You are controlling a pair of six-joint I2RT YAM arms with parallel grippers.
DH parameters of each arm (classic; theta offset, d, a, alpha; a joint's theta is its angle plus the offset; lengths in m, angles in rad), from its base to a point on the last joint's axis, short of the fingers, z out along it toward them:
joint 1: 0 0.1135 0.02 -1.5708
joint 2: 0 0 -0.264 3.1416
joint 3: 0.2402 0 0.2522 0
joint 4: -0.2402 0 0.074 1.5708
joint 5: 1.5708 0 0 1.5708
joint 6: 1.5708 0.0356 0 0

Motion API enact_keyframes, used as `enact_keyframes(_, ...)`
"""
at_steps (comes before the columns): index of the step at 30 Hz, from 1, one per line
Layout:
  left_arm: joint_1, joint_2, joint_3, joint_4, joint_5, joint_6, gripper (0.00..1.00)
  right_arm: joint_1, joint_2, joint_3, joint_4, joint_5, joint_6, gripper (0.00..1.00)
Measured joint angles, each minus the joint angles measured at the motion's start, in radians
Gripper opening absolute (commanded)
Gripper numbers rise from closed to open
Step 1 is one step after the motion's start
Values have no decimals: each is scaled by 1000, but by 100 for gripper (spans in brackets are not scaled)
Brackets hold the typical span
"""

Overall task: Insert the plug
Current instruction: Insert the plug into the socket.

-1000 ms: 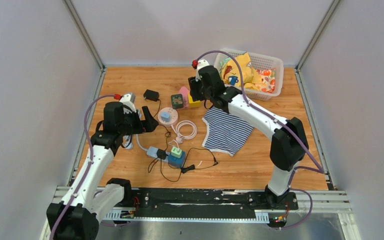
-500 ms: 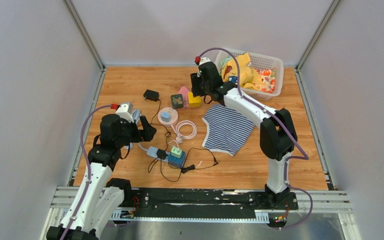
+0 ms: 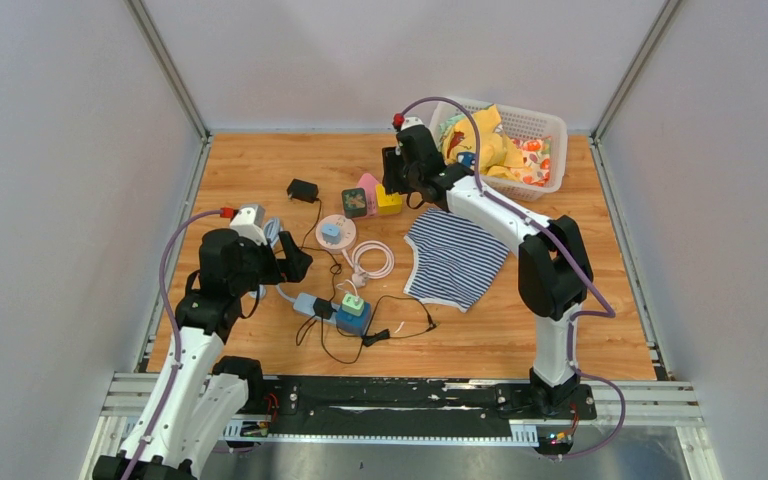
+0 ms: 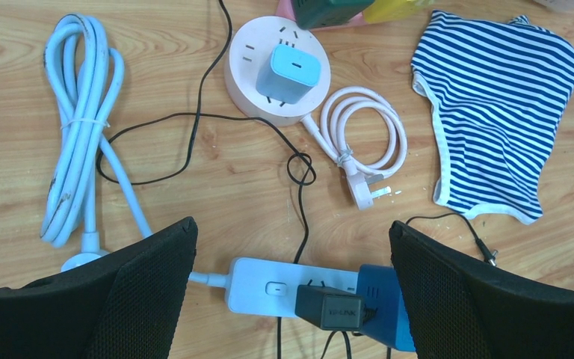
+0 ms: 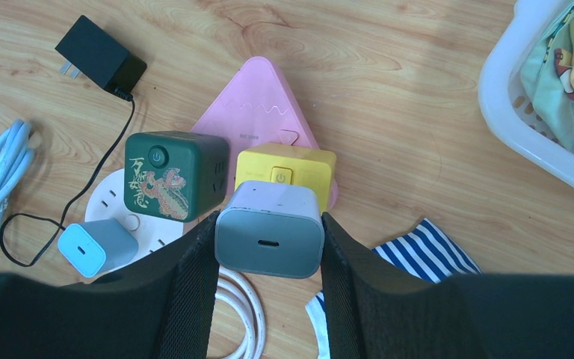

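Right gripper clamped on grey charger plug, lower centre of right wrist view. Plug overlaps near edge of yellow socket cube; contact unclear. Green socket cube just left of it. Left gripper spread wide, holding nothing, above white power strip, bottom centre of left wrist view.

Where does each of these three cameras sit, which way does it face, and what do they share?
Top external: fixed above and behind the bases, looking down on the wooden table; right arm shows whole, left arm is cut off by the bottom edge.
Left wrist: on the left arm, looking down at the white power strip; open left gripper frames it.
Right wrist: looking down past the right gripper, shut on the grey charger.
Shared: round pink socket and striped cloth, in all three.
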Motion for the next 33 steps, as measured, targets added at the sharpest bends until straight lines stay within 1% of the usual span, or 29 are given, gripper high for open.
enact_keyframes(10,0,-7,0,0,-6,2,100,0,35,0,1,0,9,0)
enact_keyframes(33,0,-14,0,-1,-32,3,100,0,35,1,-8,-2,9,0)
